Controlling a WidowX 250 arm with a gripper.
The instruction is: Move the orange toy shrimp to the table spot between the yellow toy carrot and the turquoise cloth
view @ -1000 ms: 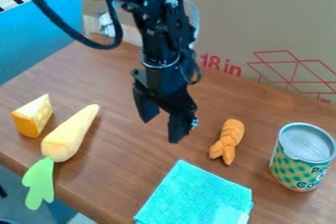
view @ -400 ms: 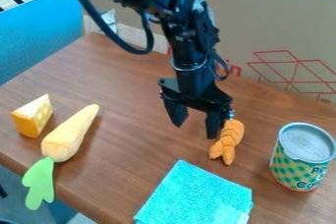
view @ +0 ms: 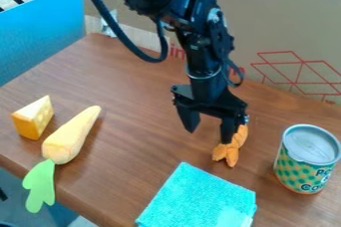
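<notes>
Brown wood-grain table (view: 126, 86), cardboard (view: 279, 32) behind, blue panel (view: 40, 37) at camera left. Taking the turquoise cloth (view: 200, 198) as landmark: orange ridged toy shrimp (view: 228, 152) lies just past its far edge. I've got the gripper (view: 208, 137) over that spot, fingers spread, nothing between them; one finger overlaps the shrimp in view, can't tell if they touch. Tin can (view: 307, 160) upright, camera right of cloth. Camera left of cloth: pale toy carrot (view: 69, 137), green top over the table edge, then toy cheese wedge (view: 33, 117), farther out.
</notes>
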